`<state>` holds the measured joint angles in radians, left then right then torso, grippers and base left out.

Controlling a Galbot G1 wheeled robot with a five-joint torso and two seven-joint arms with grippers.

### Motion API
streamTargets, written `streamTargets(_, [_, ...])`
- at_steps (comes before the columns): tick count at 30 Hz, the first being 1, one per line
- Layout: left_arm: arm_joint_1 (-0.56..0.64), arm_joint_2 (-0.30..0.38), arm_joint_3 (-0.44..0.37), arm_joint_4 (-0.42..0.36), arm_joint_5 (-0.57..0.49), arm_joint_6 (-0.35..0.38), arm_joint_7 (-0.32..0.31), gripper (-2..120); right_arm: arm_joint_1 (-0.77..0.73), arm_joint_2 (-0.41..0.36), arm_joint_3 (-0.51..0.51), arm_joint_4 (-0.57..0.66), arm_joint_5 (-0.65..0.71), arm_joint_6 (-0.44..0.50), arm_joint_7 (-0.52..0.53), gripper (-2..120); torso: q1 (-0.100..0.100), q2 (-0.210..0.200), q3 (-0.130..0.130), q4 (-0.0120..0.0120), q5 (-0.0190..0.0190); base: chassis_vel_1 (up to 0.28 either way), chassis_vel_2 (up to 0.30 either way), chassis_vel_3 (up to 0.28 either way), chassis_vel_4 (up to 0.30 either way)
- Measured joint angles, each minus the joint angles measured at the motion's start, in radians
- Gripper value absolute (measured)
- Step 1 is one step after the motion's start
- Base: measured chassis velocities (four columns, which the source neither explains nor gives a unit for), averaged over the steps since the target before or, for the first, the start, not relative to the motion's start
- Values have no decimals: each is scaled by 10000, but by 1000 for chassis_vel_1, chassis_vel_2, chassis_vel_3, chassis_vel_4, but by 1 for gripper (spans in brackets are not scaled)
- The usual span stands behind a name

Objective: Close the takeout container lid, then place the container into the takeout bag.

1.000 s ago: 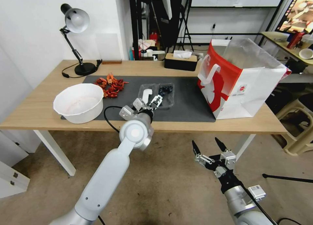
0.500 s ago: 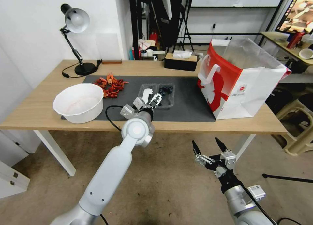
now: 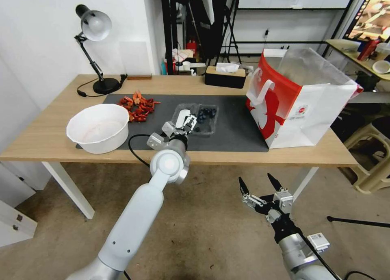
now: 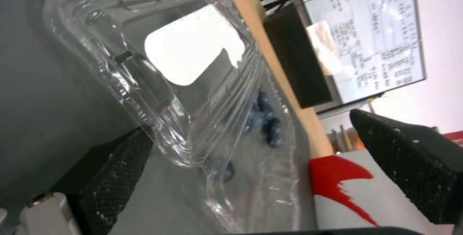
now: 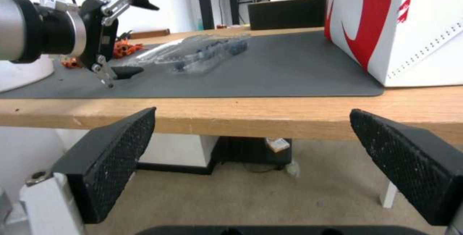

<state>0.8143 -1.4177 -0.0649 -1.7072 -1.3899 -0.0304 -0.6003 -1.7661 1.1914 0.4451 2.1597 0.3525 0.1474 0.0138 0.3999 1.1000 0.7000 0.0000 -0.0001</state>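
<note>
Left gripper (image 3: 187, 121) | jaws spread, empty, at lid (image 4: 190, 59); right gripper (image 3: 256, 185) jaws spread, empty

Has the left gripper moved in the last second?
Yes. The left gripper has shifted toward the white bowl, off the blueberries and over the lid.

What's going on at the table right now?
The left tool is open at the near edge of the takeout container on the dark mat, one finger low beside the lid. The clamshell lies open with the blueberries in its tray, so the lid is not yet closed. The right tool hangs open below the table's front edge. The takeout bag stands open at the table's right end.
</note>
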Motion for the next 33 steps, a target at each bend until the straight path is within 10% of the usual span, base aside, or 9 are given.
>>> streamTargets(33, [84, 572, 363, -405, 576, 5, 3107, 100, -73, 64, -10, 7, -230, 100, 30, 100, 0, 0, 0, 0, 0, 0, 0, 0, 0])
